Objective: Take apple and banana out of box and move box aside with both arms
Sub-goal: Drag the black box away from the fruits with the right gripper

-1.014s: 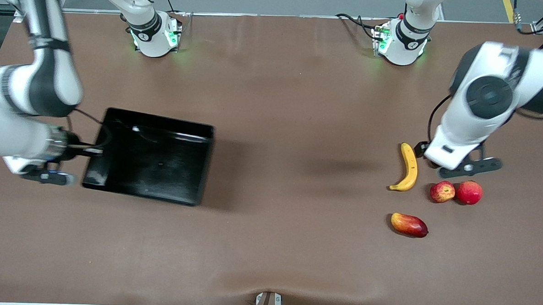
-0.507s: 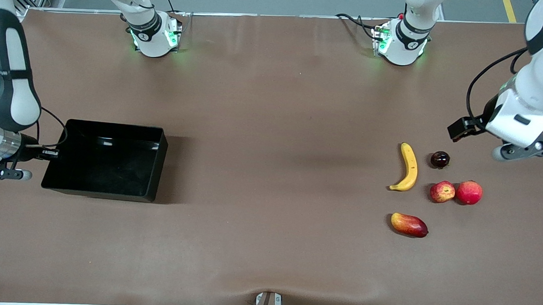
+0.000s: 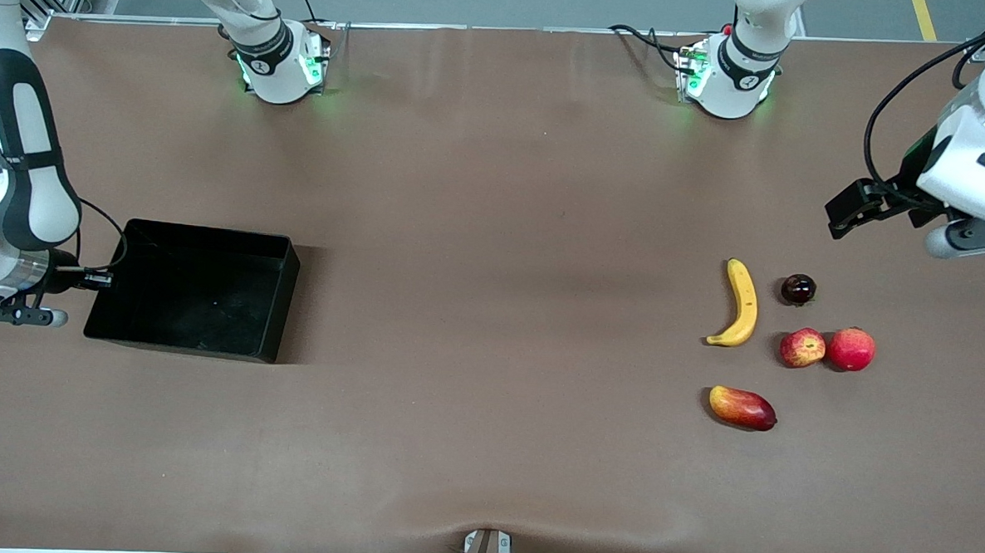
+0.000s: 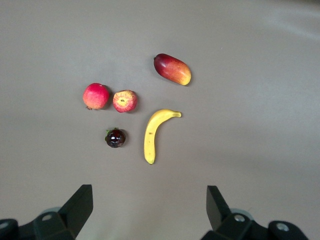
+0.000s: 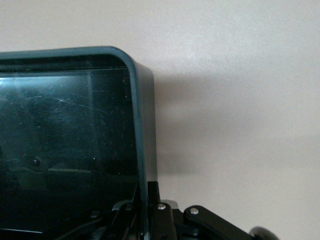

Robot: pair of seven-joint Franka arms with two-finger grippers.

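The black box lies at the right arm's end of the table, empty. My right gripper is shut on the box's end wall, one finger on each side of it. The fruits lie together toward the left arm's end: banana, dark plum, streaked apple, red-pink round fruit and mango. My left gripper hangs open and empty above the table, beside the fruits. Its wrist view shows it with the banana, plum, apple, round fruit and mango.
The brown table stretches wide between the box and the fruits. The two arm bases stand along the edge farthest from the front camera.
My right gripper has carried the box toward the right arm's end and lowered it. My left gripper has lifted off the plum, leaving it on the table, and moved toward the left arm's end.
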